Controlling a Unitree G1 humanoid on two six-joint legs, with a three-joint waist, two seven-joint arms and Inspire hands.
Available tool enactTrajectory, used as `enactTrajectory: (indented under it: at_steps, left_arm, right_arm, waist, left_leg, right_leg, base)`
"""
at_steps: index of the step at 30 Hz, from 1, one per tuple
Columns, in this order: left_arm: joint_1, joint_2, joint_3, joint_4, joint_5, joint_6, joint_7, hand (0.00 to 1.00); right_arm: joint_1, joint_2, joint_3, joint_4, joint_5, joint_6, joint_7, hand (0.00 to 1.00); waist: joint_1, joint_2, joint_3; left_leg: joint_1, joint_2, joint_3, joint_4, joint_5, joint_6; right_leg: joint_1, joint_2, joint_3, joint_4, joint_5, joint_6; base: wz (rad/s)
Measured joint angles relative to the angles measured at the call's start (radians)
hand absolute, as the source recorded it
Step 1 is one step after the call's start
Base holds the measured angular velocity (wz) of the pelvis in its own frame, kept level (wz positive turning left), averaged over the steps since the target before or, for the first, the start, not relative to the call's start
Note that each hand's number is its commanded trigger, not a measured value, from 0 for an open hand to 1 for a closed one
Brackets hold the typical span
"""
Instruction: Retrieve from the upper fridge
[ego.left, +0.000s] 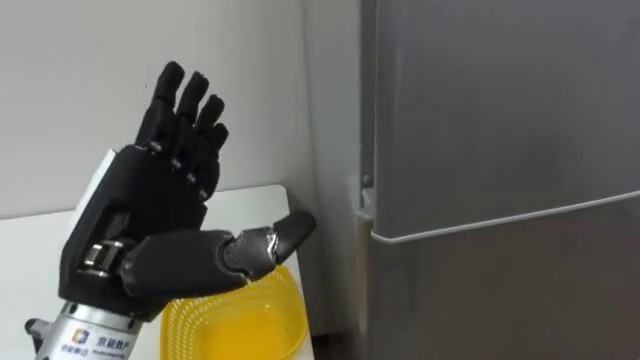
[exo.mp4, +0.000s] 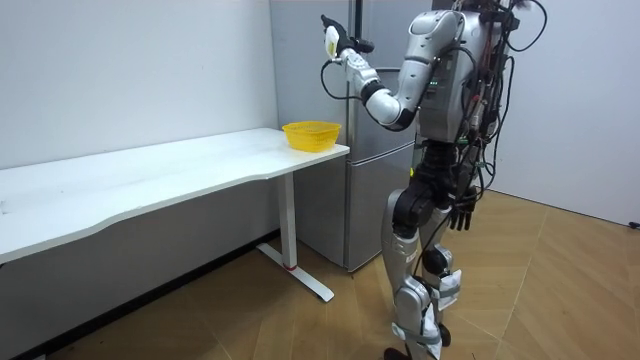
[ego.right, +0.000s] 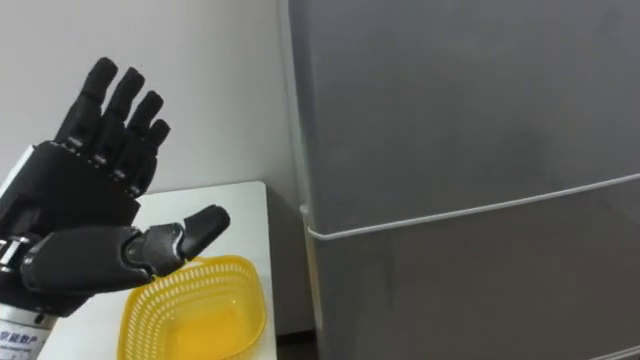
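A grey fridge (ego.left: 500, 110) stands in front of me with both doors closed. A pale seam (ego.left: 500, 220) divides its upper door from the lower one. My left hand (ego.left: 130, 230) is raised to the left of the upper door's edge, apart from it, with its fingers spread straight and the thumb pointing toward the fridge; it holds nothing. In the room view I stand upright facing the fridge (exo.mp4: 372, 150), left hand (exo.mp4: 340, 45) lifted high near its top. My right hand (exo.mp4: 462, 212) hangs relaxed by my thigh.
A yellow mesh basket (ego.left: 235, 315) sits on the corner of a white table (ego.left: 245, 205) just left of the fridge, below my raised hand. A white wall runs behind the table. Open wooden floor (exo.mp4: 560, 290) lies behind me.
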Motion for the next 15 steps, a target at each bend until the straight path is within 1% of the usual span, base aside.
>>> enactTrajectory:
  at_steps: [3,4,6,10,13,15]
  left_arm:
    - [-0.008,0.001,-0.032,0.0,0.001,0.006,-0.02,0.0]
    - [-0.009,0.004,-0.044,0.0,0.001,0.007,-0.026,0.0]
    - [-0.009,0.006,-0.057,0.0,0.001,0.017,-0.053,0.0]
    - [-0.011,0.008,-0.078,0.0,0.001,0.027,-0.086,0.0]
    - [-0.012,0.021,-0.095,0.0,0.001,0.037,-0.107,0.0]
    - [-0.013,0.031,-0.1,0.0,0.002,0.043,-0.116,0.0]
  right_arm:
    - [-0.013,0.0,0.01,0.009,-0.004,0.011,0.004,0.0]
    - [-0.022,0.0,0.01,0.018,-0.01,0.014,0.004,0.0]
    - [-0.04,0.0,0.01,0.035,-0.016,0.021,0.009,0.0]
    - [-0.048,-0.005,0.01,0.036,-0.016,0.021,0.028,0.0]
    - [-0.045,-0.006,0.01,0.036,-0.015,0.023,0.039,0.0]
    - [-0.047,-0.011,0.011,0.036,-0.015,0.034,0.043,0.0]
  waist:
    - [-0.005,-0.001,0.0014]
    - [-0.01,-0.005,0.0042]
    - [-0.02,-0.005,0.0055]
    - [-0.026,-0.003,0.0039]
    - [-0.027,-0.003,0.0036]
    - [-0.027,-0.002,0.0033]
  left_leg:
    - [0.0,0.0,0.002,0.0,0.0,0.0]
    - [-0.001,0.0,0.003,0.0,0.0,0.0]
    - [-0.003,0.0,0.012,0.0,0.0,0.0]
    - [-0.014,0.001,0.025,0.001,0.0,0.0]
    - [-0.017,0.002,0.028,0.001,0.0,0.0]
    - [-0.017,0.003,0.035,0.001,0.0,0.0]
  right_leg:
    - [0.001,0.0,0.003,0.0,0.0,0.0]
    - [0.001,0.0,0.004,0.0,0.0,0.0]
    - [-0.001,0.0,0.009,-0.002,0.0,0.0]
    - [-0.017,0.001,0.017,0.0,0.0,0.0]
    - [-0.021,0.002,0.017,0.0,0.0,0.0]
    - [-0.022,0.002,0.018,0.0,0.0,0.0]
  base:
    - [0.0]
    - [0.0]
    - [-0.05]
    - [-0.09]
    - [-0.02]
    - [-0.07]
